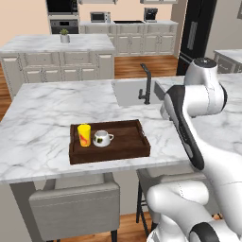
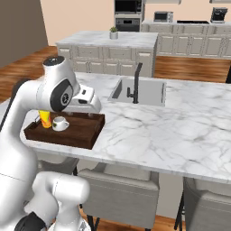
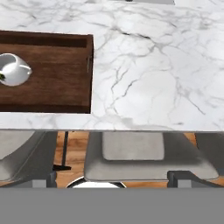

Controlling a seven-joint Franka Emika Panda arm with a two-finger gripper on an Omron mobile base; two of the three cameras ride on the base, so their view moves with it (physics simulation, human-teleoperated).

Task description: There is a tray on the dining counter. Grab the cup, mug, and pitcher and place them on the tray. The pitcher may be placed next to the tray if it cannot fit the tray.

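Looking over the dining counter (image 1: 47, 108), you are seeing the tray (image 1: 123, 142) near its front edge with the yellow cup (image 1: 84, 135) and the white mug (image 1: 101, 138) already standing side by side in its left half, close together. That is leaving the pitcher as the piece still to fetch, and you are not seeing it on the stretch of marble these cameras are covering. The gripper (image 3: 111, 177) is hanging empty with its jaws spread wide, pulled back over the counter's front edge, just right of the tray, with grey seats (image 3: 133, 151) below it.

Judging from this, you are sitting between the second placement and the hunt for the pitcher. The next move is probably calling for turning or driving to find it, then coming in at its narrow neck or body. The right half of the tray is lying bare, so you are likely having room for it there.

Around you, the marble is running wide and white, with the inset sink (image 1: 127, 92) and black faucet (image 1: 146, 85) behind the tray. Beyond it, an island (image 1: 56, 45) is carrying a small potted plant (image 1: 64, 35), with cabinets (image 1: 142, 42) and ovens (image 1: 64, 16) along the far wall.
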